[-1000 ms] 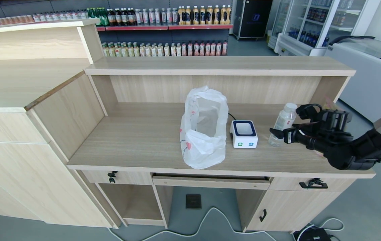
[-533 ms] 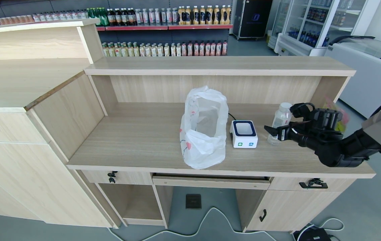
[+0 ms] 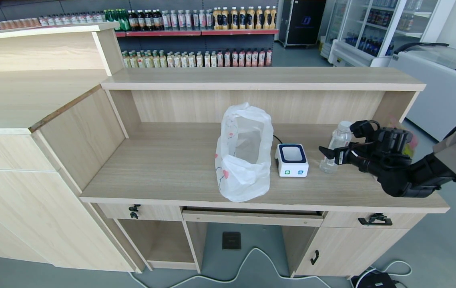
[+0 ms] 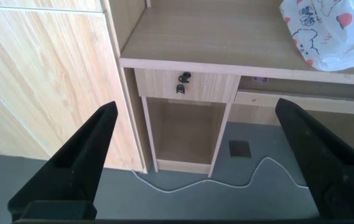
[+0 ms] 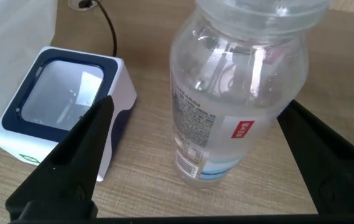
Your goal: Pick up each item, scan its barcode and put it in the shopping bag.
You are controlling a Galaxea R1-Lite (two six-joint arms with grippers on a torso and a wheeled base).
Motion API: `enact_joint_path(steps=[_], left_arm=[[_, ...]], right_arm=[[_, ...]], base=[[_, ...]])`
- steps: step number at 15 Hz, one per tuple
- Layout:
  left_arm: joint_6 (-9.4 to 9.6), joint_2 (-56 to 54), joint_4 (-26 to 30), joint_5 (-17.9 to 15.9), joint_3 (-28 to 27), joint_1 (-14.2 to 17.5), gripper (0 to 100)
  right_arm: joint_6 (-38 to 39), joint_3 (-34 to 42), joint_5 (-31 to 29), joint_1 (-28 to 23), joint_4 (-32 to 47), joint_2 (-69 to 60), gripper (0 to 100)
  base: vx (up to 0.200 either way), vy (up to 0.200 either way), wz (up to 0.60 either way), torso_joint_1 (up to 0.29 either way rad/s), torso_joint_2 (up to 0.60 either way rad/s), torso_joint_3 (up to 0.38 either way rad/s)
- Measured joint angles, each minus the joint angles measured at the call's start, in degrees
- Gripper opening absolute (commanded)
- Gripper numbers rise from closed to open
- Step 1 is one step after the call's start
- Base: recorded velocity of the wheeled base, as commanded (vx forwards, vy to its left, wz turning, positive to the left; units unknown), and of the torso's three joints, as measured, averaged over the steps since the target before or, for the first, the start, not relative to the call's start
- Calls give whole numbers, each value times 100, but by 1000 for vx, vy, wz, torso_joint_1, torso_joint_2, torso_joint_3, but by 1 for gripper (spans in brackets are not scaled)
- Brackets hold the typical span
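Bottle [image 5: 232, 106] upright between spread right claw [image 3: 340, 139], beside scanner [image 3: 291, 159]

The right arm [image 3: 416, 178] is stretched in from the right side, forearm roughly level. Its wrist [image 3: 390, 150] is turned so the right gripper [image 3: 336, 138] points left, its 2 black fingers [image 5: 65, 168] spread wide apart, 1 nearer and 1 farther. The left gripper [image 4: 195, 106] hangs low and points nearly level, its 2 fingers likewise wide apart.
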Motion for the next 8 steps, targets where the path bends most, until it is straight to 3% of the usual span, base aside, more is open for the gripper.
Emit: enact_joint_path(steps=[8], left_arm=[[0, -2, 0, 0, 0, 0, 100]], right_arm=[[145, -266, 18, -66, -30, 223, 100]], base=[[0, 0, 0, 0, 0, 0]])
